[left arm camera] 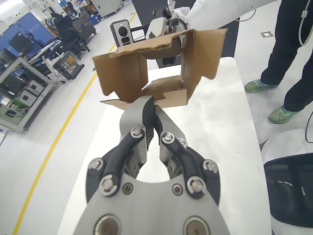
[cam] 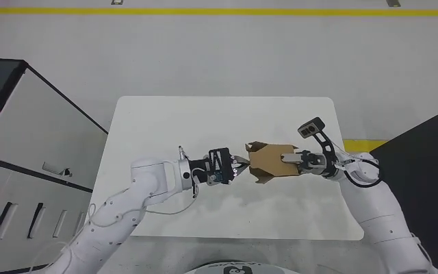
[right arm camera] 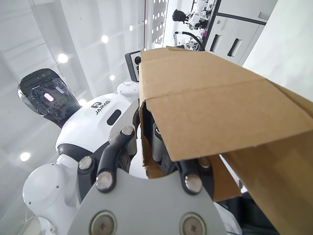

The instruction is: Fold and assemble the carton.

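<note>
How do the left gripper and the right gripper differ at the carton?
The right gripper clamps a wall of the carton between its fingers; the left gripper has fingers shut together, tips at an end flap's edge. The right gripper holds one end, the left gripper faces the opposite, open end. Both point toward the carton.

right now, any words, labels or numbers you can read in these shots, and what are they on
Nothing here can be read with confidence.
carton: plain brown card, no print on the faces that show.
blue wall panel: a pale mark, too small to read.
small plate on the floor: too blurred to read.
table: bare white top, no label.
</note>
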`<state>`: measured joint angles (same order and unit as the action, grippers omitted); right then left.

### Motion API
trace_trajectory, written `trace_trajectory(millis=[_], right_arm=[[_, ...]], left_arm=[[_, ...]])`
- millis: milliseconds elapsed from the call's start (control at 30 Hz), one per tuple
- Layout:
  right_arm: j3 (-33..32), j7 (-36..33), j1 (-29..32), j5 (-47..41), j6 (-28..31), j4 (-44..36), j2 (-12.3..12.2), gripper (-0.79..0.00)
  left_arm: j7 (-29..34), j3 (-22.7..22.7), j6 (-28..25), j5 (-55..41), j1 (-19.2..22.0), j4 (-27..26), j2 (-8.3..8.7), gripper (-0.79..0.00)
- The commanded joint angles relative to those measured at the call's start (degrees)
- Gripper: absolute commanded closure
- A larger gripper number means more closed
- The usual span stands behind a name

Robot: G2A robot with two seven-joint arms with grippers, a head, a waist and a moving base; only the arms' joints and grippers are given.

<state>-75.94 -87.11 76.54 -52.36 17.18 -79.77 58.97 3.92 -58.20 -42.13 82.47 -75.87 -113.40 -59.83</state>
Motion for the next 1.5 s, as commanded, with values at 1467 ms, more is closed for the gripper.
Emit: trace_trajectory(millis=[1467], right_arm=[[2.3,1.1,-1.3,3.8,1.1,0.5,1.2,0.0]], left_arm=[[1.6,4.5,-1.7,-0.7,3.5,0.9,-0.99,0.0]])
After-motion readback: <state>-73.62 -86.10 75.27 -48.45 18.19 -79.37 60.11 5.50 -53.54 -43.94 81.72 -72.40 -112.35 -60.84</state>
